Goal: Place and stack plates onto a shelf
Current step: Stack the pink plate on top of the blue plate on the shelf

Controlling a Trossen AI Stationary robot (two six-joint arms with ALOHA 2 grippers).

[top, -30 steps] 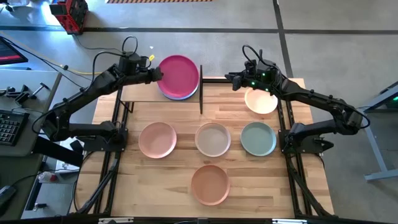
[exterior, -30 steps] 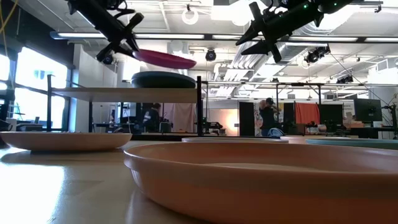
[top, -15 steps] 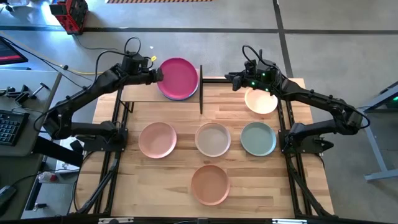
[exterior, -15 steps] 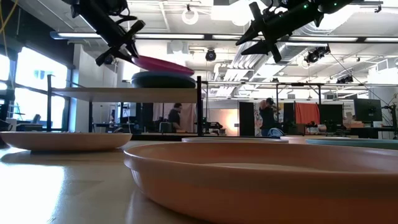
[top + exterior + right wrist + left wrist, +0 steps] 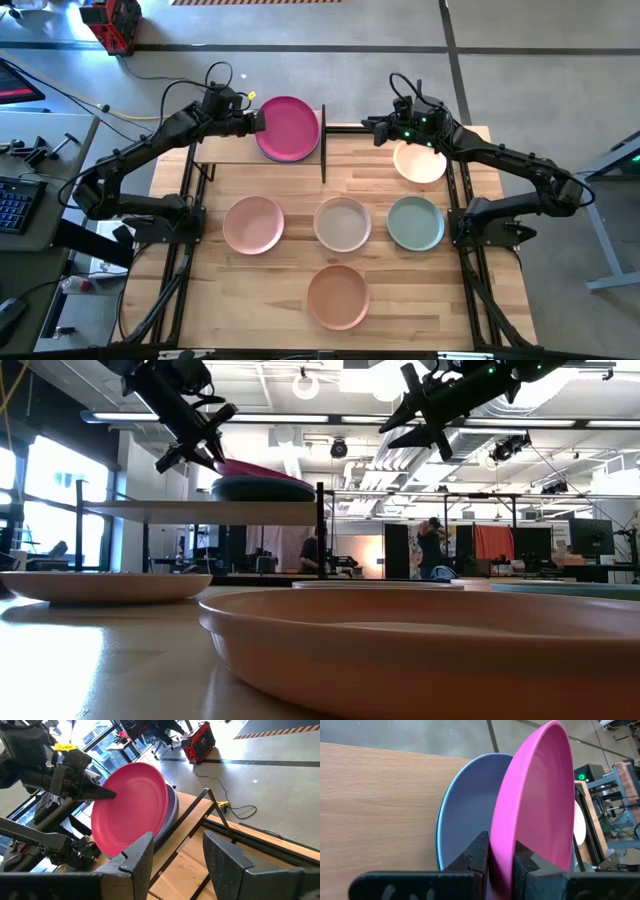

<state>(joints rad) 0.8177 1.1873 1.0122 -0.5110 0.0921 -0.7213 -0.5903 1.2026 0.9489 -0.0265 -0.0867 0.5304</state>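
High view had the left gripper (image 5: 254,119) at the far left of the table, its fingers (image 5: 479,857) pinching the left rim of the magenta plate (image 5: 288,127). That plate sat tilted over the blue plate (image 5: 465,815) already lying on the shelf (image 5: 225,150), its held edge raised and its far-right edge lowest, touching or nearly touching the stack. The coming move looked like a drop of the gripped rim until the plate nested flat. The shelf's right end, by a black post (image 5: 323,145), lay just beside the stack, so room rightward was small; bare shelf lay open to the left. The right gripper (image 5: 378,128) hung far right near the cream plate (image 5: 420,162), fingers spread and empty. Pink, beige, sage and peach plates waited on the table (image 5: 270,300).
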